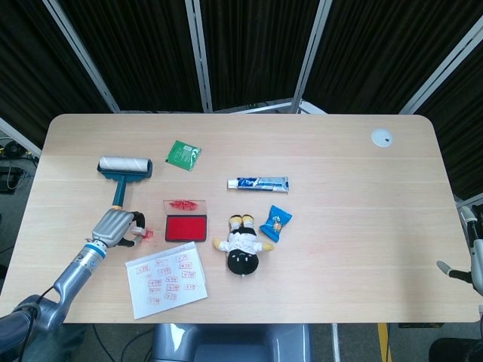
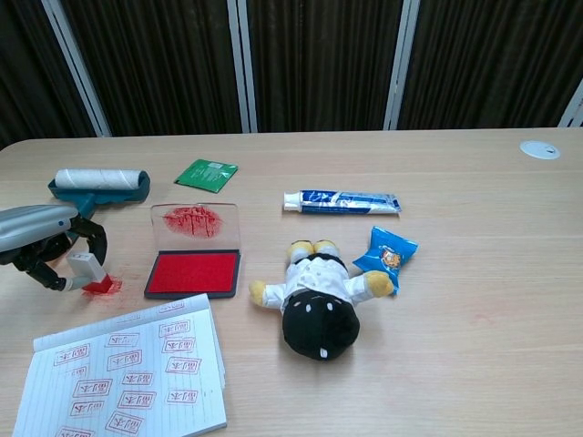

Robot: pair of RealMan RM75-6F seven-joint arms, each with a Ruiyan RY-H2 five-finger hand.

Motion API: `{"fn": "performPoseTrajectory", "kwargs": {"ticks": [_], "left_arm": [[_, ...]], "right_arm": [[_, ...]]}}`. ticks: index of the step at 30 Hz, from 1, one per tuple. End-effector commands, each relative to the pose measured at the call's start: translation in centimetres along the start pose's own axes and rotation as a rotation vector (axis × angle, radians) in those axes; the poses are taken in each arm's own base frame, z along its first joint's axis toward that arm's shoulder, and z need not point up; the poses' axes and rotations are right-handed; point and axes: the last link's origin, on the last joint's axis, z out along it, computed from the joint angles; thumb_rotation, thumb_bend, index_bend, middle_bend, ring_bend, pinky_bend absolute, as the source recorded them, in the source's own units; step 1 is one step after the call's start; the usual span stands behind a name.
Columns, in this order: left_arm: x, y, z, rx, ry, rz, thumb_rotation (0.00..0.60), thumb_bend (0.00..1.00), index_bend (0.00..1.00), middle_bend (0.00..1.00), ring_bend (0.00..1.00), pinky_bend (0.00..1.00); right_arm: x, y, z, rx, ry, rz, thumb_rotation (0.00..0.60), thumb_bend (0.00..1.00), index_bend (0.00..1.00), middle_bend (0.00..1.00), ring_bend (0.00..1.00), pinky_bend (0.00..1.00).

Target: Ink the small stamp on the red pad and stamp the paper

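The small stamp (image 2: 84, 269), white with a red base, stands on a red ink smear on the bare table, left of the open red ink pad (image 2: 193, 272). My left hand (image 2: 44, 246) curls its dark fingers around the stamp. In the head view, the left hand (image 1: 115, 225) and the stamp (image 1: 141, 229) sit between the pad (image 1: 186, 228) and the table's left side. The paper pad (image 2: 127, 373), covered with several red stamp marks, lies in front of the hand (image 1: 166, 279). Only part of my right hand (image 1: 458, 270) shows at the right edge, off the table.
A lint roller (image 2: 98, 182) lies behind the left hand. A green packet (image 2: 206, 173), a toothpaste tube (image 2: 342, 201), a plush doll (image 2: 317, 296) and a blue snack packet (image 2: 384, 252) lie mid-table. A white disc (image 2: 539, 149) sits far right.
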Motion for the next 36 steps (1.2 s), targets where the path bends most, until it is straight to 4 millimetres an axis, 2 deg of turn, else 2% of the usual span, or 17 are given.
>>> {"fn": "performPoseTrajectory", "kwargs": {"ticks": [1, 8, 17, 19, 22, 24, 27, 31, 32, 34, 36], "left_arm": [[0.0, 0.0, 0.0, 0.001, 0.002, 0.001, 0.6, 0.35, 0.44, 0.44, 0.83, 0.79], [0.2, 0.0, -0.3, -0.004, 0.006, 0.014, 0.6, 0.26, 0.39, 0.42, 0.83, 0.79], [0.6, -0.1, -0.6, -0.008, 0.021, 0.024, 0.6, 0.18, 0.36, 0.38, 0.83, 0.78], [0.7, -0.2, -0.8, -0.006, 0.024, 0.027, 0.6, 0.14, 0.35, 0.36, 0.82, 0.78], [1.0, -0.4, -1.2, -0.006, 0.036, 0.035, 0.6, 0.03, 0.26, 0.32, 0.81, 0.77], [1.4, -0.5, -1.7, -0.011, 0.047, 0.036, 0.6, 0.0, 0.2, 0.3, 0.8, 0.77], [2.6, -0.6, -3.0, -0.037, 0.107, 0.062, 0.6, 0.0, 0.17, 0.28, 0.79, 0.77], [4.8, -1.1, -6.1, -0.048, 0.236, 0.081, 0.6, 0.0, 0.14, 0.23, 0.75, 0.74], [5.5, -1.2, -6.8, -0.04, 0.266, 0.077, 0.6, 0.0, 0.13, 0.22, 0.72, 0.7], [6.5, -1.2, -8.2, -0.022, 0.315, 0.052, 0.6, 0.0, 0.11, 0.18, 0.62, 0.57], [7.5, -0.9, -9.7, 0.002, 0.357, 0.024, 0.6, 0.0, 0.05, 0.09, 0.43, 0.32]], "right_arm": [[0.0, 0.0, 0.0, 0.0, 0.0, -0.001, 0.6, 0.0, 0.0, 0.0, 0.0, 0.0], [0.0, 0.0, 0.0, 0.001, 0.002, -0.006, 0.6, 0.0, 0.0, 0.0, 0.0, 0.0], [0.1, -0.1, -0.1, 0.004, 0.006, -0.003, 0.6, 0.0, 0.0, 0.0, 0.0, 0.0], [0.2, -0.1, -0.1, 0.005, 0.006, -0.003, 0.6, 0.0, 0.0, 0.0, 0.0, 0.0], [0.2, -0.1, -0.2, 0.008, 0.008, 0.0, 0.6, 0.0, 0.0, 0.0, 0.0, 0.0], [0.4, -0.2, -0.3, 0.01, 0.011, 0.003, 0.6, 0.0, 0.0, 0.0, 0.0, 0.0], [0.5, -0.2, -0.4, 0.013, 0.015, 0.011, 0.6, 0.0, 0.0, 0.0, 0.0, 0.0], [0.8, -0.4, -0.9, 0.029, 0.022, 0.018, 0.6, 0.0, 0.0, 0.0, 0.0, 0.0], [0.9, -0.4, -0.9, 0.031, 0.024, 0.022, 0.6, 0.0, 0.0, 0.0, 0.0, 0.0], [1.1, -0.3, -1.1, 0.034, 0.029, 0.031, 0.6, 0.0, 0.0, 0.0, 0.0, 0.0], [1.3, -0.3, -1.2, 0.04, 0.034, 0.041, 0.6, 0.0, 0.0, 0.0, 0.0, 0.0]]}}
